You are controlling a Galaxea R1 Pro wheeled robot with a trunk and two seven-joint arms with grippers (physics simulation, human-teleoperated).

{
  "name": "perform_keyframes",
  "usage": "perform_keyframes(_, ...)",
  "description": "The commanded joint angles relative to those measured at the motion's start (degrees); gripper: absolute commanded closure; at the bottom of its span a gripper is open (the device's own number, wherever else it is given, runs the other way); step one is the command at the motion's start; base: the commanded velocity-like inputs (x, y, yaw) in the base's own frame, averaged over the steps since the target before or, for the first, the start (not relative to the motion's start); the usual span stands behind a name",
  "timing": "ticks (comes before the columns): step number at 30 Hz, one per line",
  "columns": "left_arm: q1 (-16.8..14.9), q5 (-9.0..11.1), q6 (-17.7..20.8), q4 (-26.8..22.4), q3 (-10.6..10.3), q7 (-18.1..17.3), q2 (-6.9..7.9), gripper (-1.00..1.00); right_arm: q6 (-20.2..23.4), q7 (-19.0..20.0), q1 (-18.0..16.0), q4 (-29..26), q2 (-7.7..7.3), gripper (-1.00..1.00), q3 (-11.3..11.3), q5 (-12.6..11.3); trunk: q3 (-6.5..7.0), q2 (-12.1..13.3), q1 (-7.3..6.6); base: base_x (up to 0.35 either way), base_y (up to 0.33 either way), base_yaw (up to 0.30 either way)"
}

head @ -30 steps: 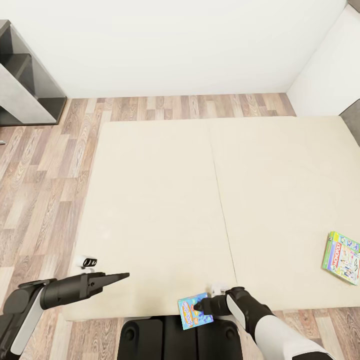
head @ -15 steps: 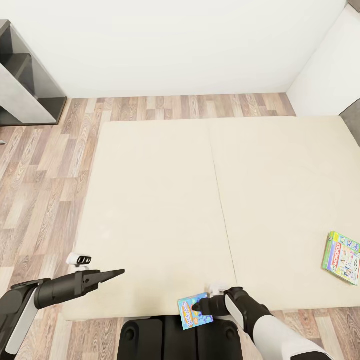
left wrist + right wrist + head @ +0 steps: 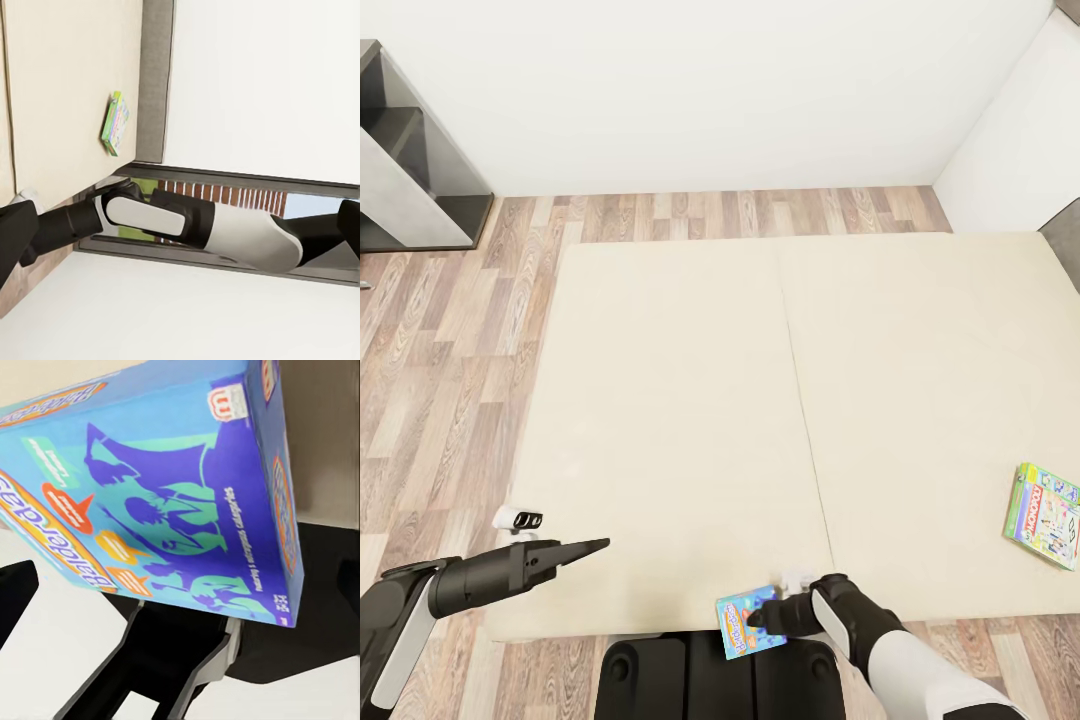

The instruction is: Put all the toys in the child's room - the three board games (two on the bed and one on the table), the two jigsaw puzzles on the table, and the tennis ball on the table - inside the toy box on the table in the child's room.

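The right gripper [image 3: 760, 617] grasps the blue board game [image 3: 745, 622] at the bed's [image 3: 680, 400] near edge; the left gripper [image 3: 600, 546] is open; the green board game [image 3: 1045, 515] lies far right

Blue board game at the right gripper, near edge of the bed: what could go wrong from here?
1. The blue board game overhangs the bed's near edge, with the right gripper at one side of it. If the hold is shallow, the box could tip and drop to the floor.
2. The robot's dark base sits right below the box, so a lift or turn could knock it there.
3. The green board game lies far off by the bed's right edge; reaching it likely needs repositioning.
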Motion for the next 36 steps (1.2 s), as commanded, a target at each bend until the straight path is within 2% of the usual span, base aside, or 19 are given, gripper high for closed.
perform_keyframes(1, -0.01, 0.07, 0.60, -0.02, 0.00, -0.14, 0.01, -1.00, 0.31, -0.14, -0.01, -0.08, -0.11, -1.00, 0.44, -0.59, -0.06, -0.08, 0.03, 0.000, 0.000, 0.000)
perform_keyframes(15, -0.01, 0.09, 0.61, -0.02, 0.00, -0.14, 0.01, -1.00, 0.25, -0.19, -0.01, -0.08, -0.10, -1.00, 0.91, -0.58, -0.06, -0.08, 0.03, 0.000, 0.000, 0.000)
perform_keyframes(36, -0.01, 0.09, 0.65, -0.02, 0.00, -0.14, 0.01, -1.00, 0.34, 0.23, -0.01, -0.08, 1.23, -1.00, 1.58, -0.68, -0.06, -0.08, 0.03, 0.000, 0.000, 0.000)
